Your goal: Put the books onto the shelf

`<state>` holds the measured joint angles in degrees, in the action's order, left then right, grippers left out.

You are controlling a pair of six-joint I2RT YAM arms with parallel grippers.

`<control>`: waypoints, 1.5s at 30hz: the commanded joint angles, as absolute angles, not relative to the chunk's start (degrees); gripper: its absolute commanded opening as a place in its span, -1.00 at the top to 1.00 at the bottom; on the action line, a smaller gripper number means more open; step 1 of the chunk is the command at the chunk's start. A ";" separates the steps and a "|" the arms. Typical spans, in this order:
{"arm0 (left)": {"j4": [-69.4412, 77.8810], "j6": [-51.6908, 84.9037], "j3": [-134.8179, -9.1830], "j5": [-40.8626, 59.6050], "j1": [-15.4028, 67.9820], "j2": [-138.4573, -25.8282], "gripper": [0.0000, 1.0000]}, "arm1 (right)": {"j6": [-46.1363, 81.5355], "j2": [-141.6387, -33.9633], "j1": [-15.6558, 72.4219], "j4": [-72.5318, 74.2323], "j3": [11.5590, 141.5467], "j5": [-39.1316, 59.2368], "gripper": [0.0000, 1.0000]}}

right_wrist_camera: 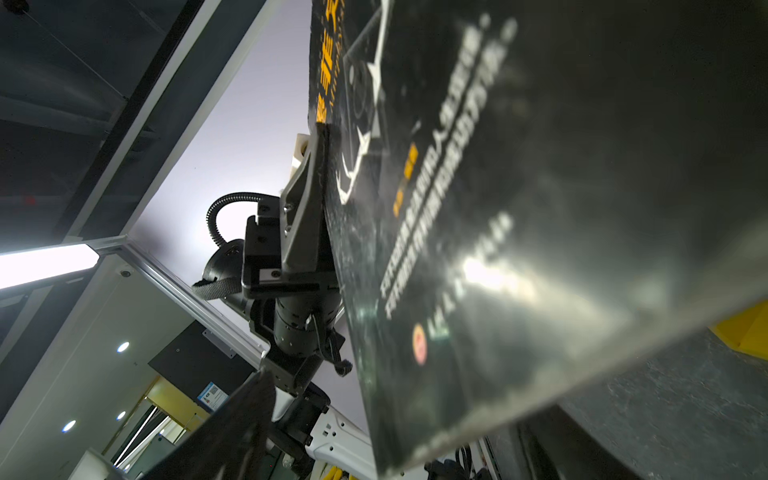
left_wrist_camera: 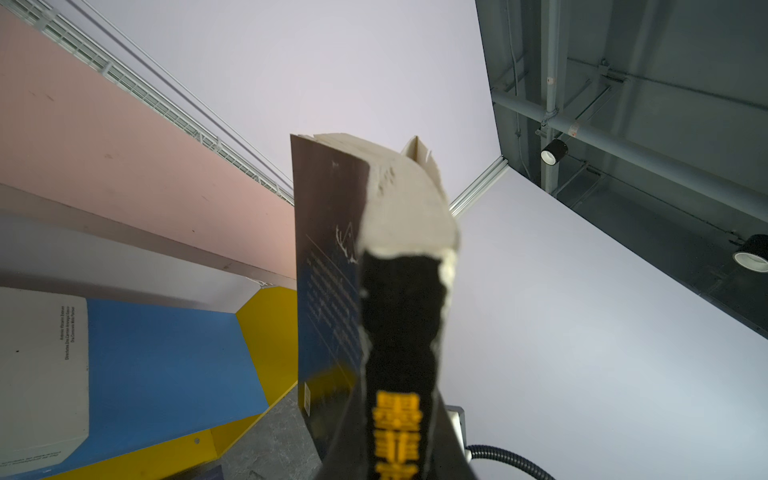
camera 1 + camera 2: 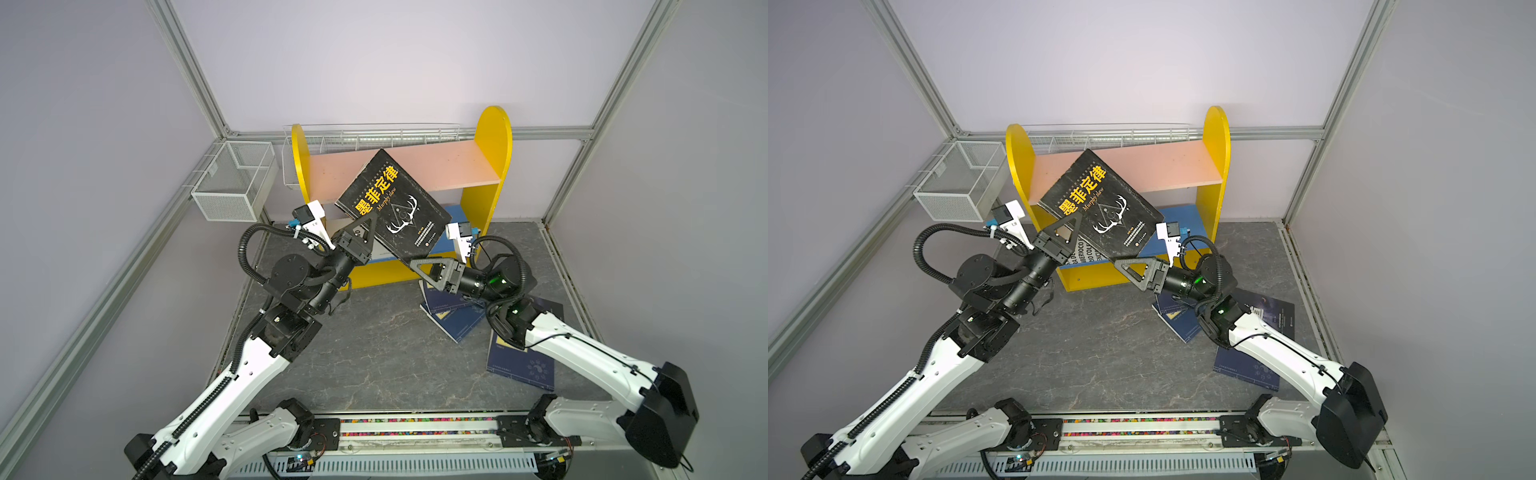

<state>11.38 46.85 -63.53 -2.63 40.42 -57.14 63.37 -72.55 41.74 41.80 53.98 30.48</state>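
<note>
Both top views show even, soft light and bowed edges. In the right wrist view, glare streaks the blurred black book [image 1: 498, 274].

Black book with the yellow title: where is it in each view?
Top view: book at centre, tilted, in front of the shelf.
Top view: book left of centre, tilted.
Left wrist: book at centre, edge-on, pages showing.
Right wrist: book cover fills the right half.
Shared landmark: white antlers on its cover, in all four.
</note>
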 commanded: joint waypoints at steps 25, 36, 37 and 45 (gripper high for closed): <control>49.88 37.97 -46.55 -28.01 52.82 -56.71 1.00 | 76.07 -83.10 42.06 66.20 54.17 17.96 0.25; 55.75 36.30 -44.56 -37.30 54.67 -60.08 1.00 | 77.51 -83.69 42.34 67.15 52.80 16.89 0.26; 55.25 36.47 -45.02 -37.64 54.67 -60.57 1.00 | 77.59 -83.69 42.44 67.10 52.78 17.00 0.27; 57.49 36.26 -45.44 -38.87 54.69 -62.00 1.00 | 77.62 -83.12 42.50 66.11 51.55 16.51 0.35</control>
<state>53.12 38.28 -44.01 -36.75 54.78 -62.37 76.14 -84.16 41.91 63.70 52.47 16.78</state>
